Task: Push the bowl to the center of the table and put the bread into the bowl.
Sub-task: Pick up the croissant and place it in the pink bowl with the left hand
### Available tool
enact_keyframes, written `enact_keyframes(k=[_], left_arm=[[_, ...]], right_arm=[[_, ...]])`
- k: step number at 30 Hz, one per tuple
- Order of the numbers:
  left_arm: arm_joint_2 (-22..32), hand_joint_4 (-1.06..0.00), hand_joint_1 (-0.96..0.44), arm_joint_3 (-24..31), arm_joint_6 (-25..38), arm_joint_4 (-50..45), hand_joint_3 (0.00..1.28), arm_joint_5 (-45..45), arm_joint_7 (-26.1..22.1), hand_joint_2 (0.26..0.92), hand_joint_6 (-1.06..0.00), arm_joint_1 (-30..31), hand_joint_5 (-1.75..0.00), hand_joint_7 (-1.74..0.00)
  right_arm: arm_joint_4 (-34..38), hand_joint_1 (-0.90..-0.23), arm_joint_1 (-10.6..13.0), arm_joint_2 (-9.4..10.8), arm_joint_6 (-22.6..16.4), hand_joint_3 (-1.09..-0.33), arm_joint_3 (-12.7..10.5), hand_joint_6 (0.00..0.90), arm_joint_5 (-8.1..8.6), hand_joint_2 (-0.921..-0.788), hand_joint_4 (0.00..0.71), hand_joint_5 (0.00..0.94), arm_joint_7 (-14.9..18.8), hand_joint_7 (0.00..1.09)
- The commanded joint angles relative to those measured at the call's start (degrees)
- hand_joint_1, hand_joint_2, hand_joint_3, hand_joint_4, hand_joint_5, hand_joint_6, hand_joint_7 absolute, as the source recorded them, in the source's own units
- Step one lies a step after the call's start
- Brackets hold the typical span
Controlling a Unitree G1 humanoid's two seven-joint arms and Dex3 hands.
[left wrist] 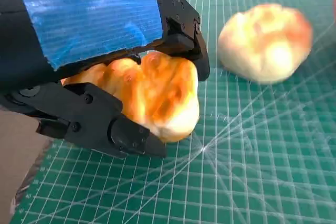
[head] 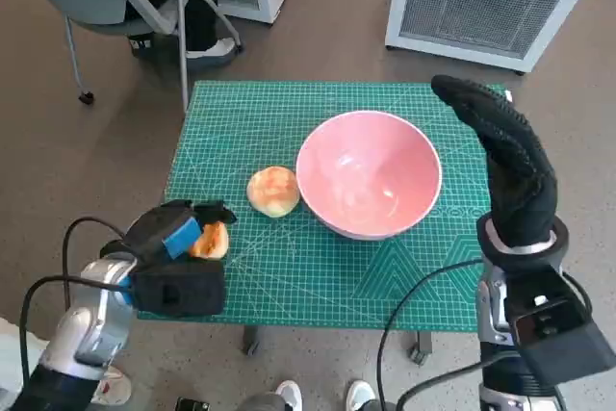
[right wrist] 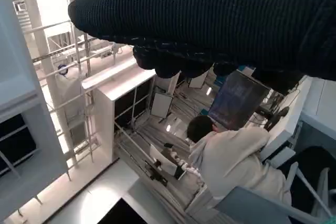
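Since your left hand (left wrist: 105, 77) only pinches that bread (left wrist: 152, 95) between its black fingers at the table's near left edge, it could slip out on the way over, or you could knock the second bread roll (head: 273, 191) just beside the bowl (head: 369, 173). The bowl sits about mid-table, right of the hand. Your right hand (head: 505, 161) hangs raised near the bowl's right side, fingers straight, holding nothing.

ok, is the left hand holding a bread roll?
Yes: the left hand grips a bread roll between its fingers just above the green mat, as the left wrist view shows.
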Motion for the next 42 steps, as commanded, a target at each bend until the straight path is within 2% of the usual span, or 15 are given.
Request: enact_keyframes(k=[1, 8, 13, 19, 24, 27, 29, 34, 37, 42], left_arm=[[0.9, -0.7, 0.0, 3.5, -0.1, -4.8, 0.09, -1.7, 0.0, 0.921, -0.59, -2.2, -1.22, -1.12], [-0.4, -0.77, 0.0, 7.1, -0.6, -9.1, 0.03, -3.5, 1.4, 0.92, -0.64, -7.2, -1.13, -1.1], [-2.4, -0.8, 0.0, 7.6, 0.1, -11.9, 0.01, -3.1, 2.8, 0.911, -0.69, -12.5, -1.09, -1.04], [-6.9, -0.87, 0.0, 4.9, 0.5, -13.6, 0.0, -0.4, 6.1, 0.877, -0.79, -19.2, -1.01, -0.93], [-11.1, -0.9, 0.0, 0.7, -3.0, -11.2, 0.0, 1.7, 9.9, 0.858, -0.86, -24.2, -1.03, -0.81], [-13.1, -0.89, 0.0, -1.7, -5.9, -7.9, 0.01, 2.1, 11.3, 0.861, -0.84, -26.9, -1.02, -0.85], [-14.2, -0.86, 0.0, -3.5, -8.1, -4.9, 0.01, 2.0, 11.6, 0.874, -0.79, -28.8, -1.01, -0.95], [-17.1, -0.78, 0.0, -7.4, -12.6, 3.9, 0.02, 1.1, 10.4, 0.91, -0.67, -33.7, -1.03, -1.14], [-19.1, -0.76, 0.0, -9.1, -14.7, 8.7, 0.04, 0.4, 9.8, 0.917, -0.63, -36.0, -1.05, -1.2], [-22.4, -0.73, 0.0, -11.8, -17.0, 17.7, 0.07, 0.8, 10.1, 0.92, -0.59, -39.6, -1.12, -1.2]], right_arm=[[0.8, -0.563, 0.1, -0.1, 0.1, -0.716, 0.4, -0.001, 0.11, -0.921, 0.294, 0.003, 0.7, 0.71], [1.2, -0.558, -0.2, -0.1, -0.1, -0.717, 0.4, -0.001, 0.62, -0.921, 0.294, 0.003, 1.1, 0.71], [1.4, -0.557, -0.4, -0.1, -0.2, -0.717, 0.4, -0.001, 0.78, -0.921, 0.294, 0.002, 1.2, 0.71], [1.6, -0.557, -0.7, -0.1, -0.4, -0.717, 0.3, -0.001, 0.82, -0.921, 0.294, 0.002, 1.3, 0.71], [1.9, -0.552, -1.0, -0.1, -0.5, -0.718, 0.4, -0.001, 1.08, -0.921, 0.294, 0.003, 1.5, 0.71], [1.9, -0.551, -1.1, 0.0, -0.6, -0.717, 0.4, -0.001, 1.03, -0.921, 0.294, 0.003, 1.5, 0.71], [1.8, -0.55, -1.1, 0.0, -0.6, -0.716, 0.4, -0.001, 1.05, -0.921, 0.295, 0.003, 1.5, 0.71], [1.5, -0.551, -0.8, 0.0, -0.8, -0.714, 0.3, -0.001, 1.1, -0.921, 0.297, 0.004, 1.5, 0.71], [1.5, -0.554, -0.6, -0.2, -1.0, -0.71, 0.1, -0.001, 1.27, -0.921, 0.3, 0.006, 1.6, 0.71], [1.2, -0.558, -0.2, -0.6, -1.1, -0.705, -0.4, -0.001, 1.41, -0.921, 0.302, 0.007, 1.6, 0.71]])
